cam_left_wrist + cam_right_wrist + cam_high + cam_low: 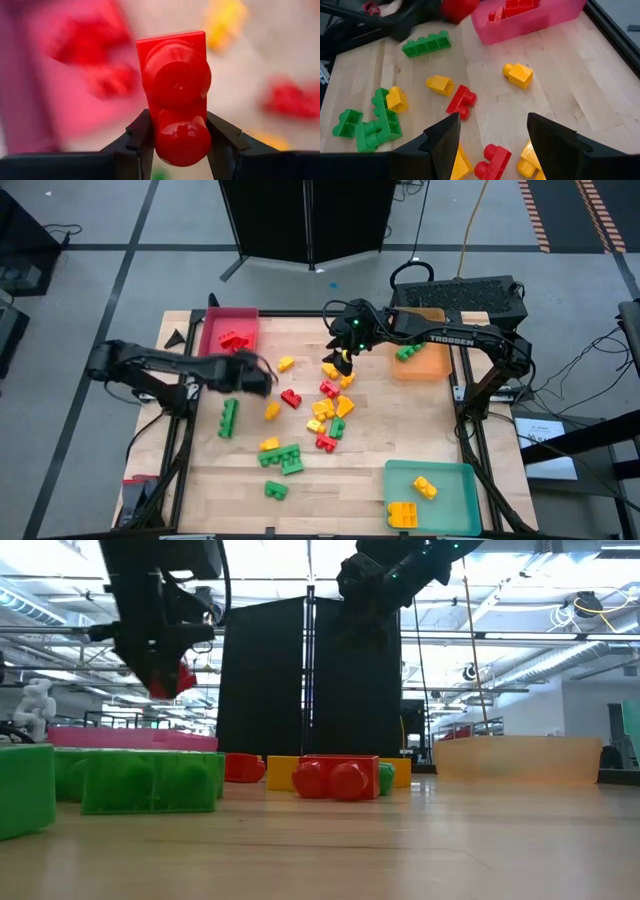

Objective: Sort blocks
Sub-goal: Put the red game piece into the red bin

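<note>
My left gripper is shut on a red two-stud block. It hangs above the table just in front of the red tray, which holds a few red blocks. In the low view the gripper and its block are well off the table. My right gripper stands open over the far end of the loose pile of red, yellow and green blocks, with nothing between its fingers. My left gripper pinches the red block between its two fingers by the two sides of one end, at the stud nearer the wrist. The fingers slant downward. The block's other end sticks out past the fingertips, and the block is lifted clear of the table.
An orange tray at the far right holds a green block. A teal tray at the near right holds yellow blocks. Green blocks lie at the left and near the front. Bare wood shows at the near left.
</note>
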Robot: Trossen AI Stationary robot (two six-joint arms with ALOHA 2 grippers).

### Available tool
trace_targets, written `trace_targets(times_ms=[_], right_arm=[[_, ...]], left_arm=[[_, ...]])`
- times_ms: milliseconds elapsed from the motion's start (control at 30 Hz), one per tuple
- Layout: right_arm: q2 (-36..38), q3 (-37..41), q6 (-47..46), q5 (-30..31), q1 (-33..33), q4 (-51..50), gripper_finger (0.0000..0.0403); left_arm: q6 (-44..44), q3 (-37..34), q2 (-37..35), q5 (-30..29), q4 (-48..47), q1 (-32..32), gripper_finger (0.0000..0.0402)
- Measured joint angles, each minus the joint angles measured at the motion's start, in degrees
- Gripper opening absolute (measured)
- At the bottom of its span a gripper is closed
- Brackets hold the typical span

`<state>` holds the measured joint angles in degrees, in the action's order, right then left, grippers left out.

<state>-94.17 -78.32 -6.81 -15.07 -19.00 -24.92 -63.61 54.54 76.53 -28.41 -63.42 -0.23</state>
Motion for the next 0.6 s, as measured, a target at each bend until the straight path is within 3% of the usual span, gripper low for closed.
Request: trace_targets(times_ms=[133,300,400,600], right_arm=[[-0.02,0.00,0.00,0.02,-0.04,0.70,0.0226],[-0.02,-0.01,-0.02,0.15,-0.04,0.74,0.0226],[-0.02,-0.02,-0.02,0.15,-0.04,0.74,0.0226],[-0.02,-0.02,-0.02,0.14,-0.04,0.72,0.0226]], left_arm=[[6.40,0.00,-2.03,-6.38,-0.70,10.69,0.0135],[15.51,-2.26,-1.72,-7.63,0.66,23.94,0.0135],[20.77,-5.16,-1.63,-5.37,5.09,30.58,0.0135],[28.04,-8.71,-1.63,5.35,15.82,40.47,0.0135]])
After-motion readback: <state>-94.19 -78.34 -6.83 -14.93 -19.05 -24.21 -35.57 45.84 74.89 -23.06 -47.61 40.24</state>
